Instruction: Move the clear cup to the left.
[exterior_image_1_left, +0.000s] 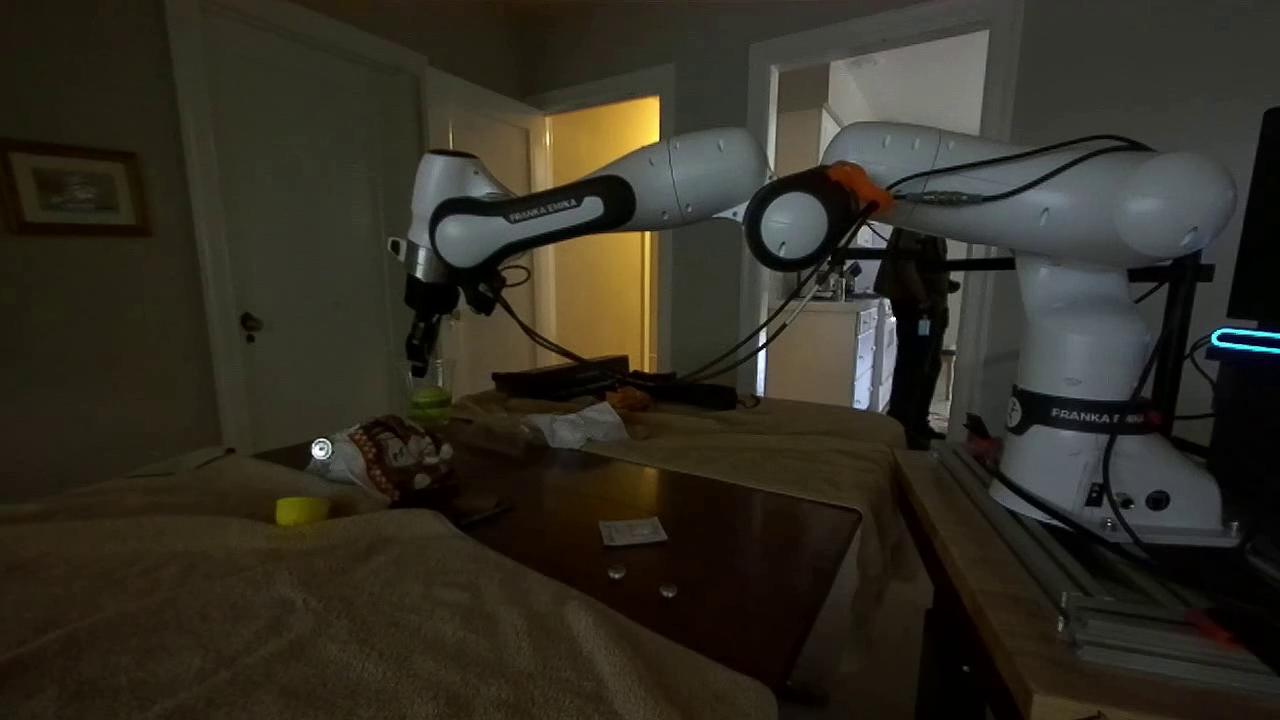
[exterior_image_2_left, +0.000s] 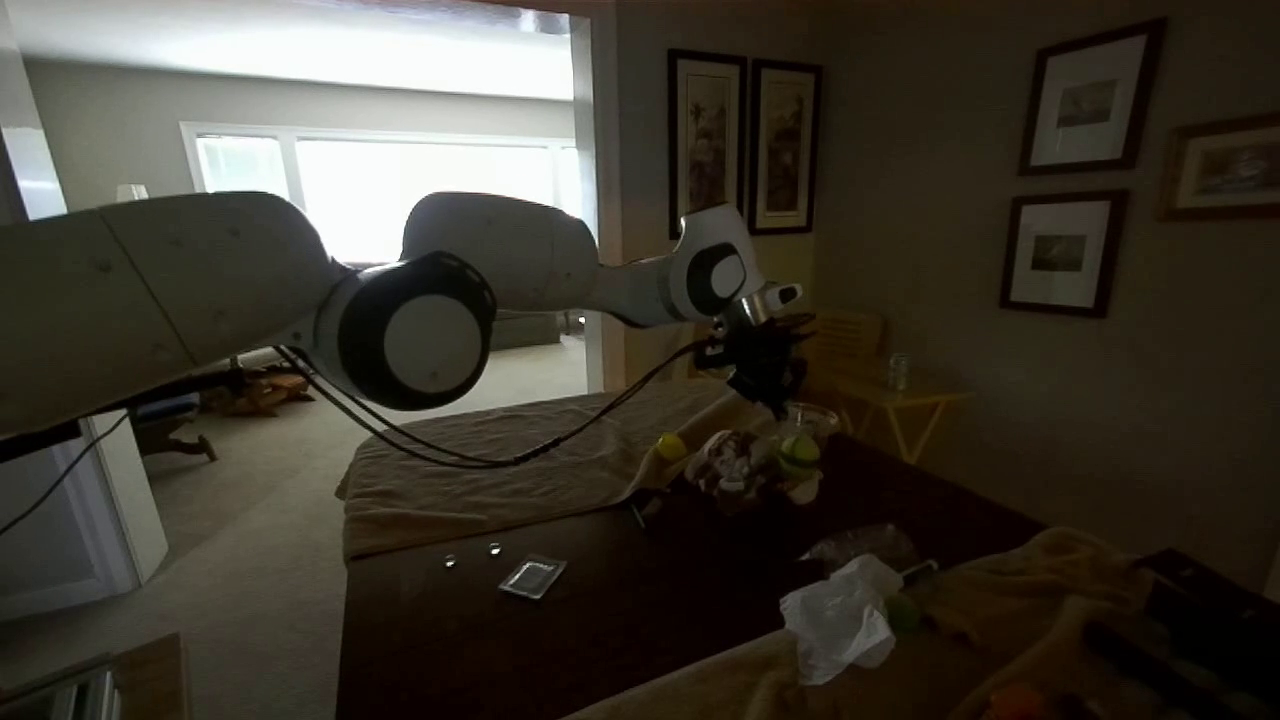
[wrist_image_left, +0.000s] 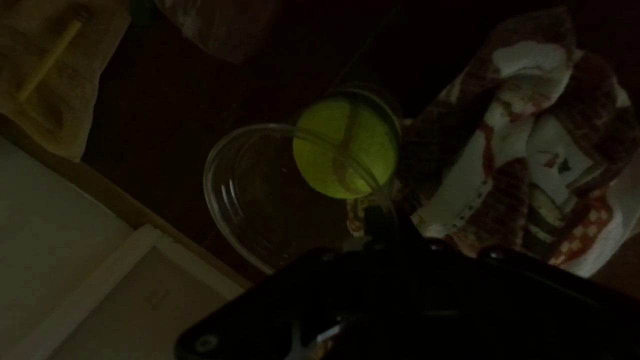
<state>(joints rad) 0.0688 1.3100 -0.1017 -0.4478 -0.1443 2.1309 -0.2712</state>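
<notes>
Hand (wrist_image_left: 382, 220) is pinching the clear cup (wrist_image_left: 272, 200) by the rim near the tabletop (exterior_image_1_left: 740, 520) edge, with a yellow-green ball (wrist_image_left: 345, 130) showing in or behind it and a crumpled bag (wrist_image_left: 525, 160) lying alongside.

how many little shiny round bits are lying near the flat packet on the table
2, both on the dark tabletop: one bit nearer the flat packet, another bit farther from it. Any under the blanket would not show.
</notes>
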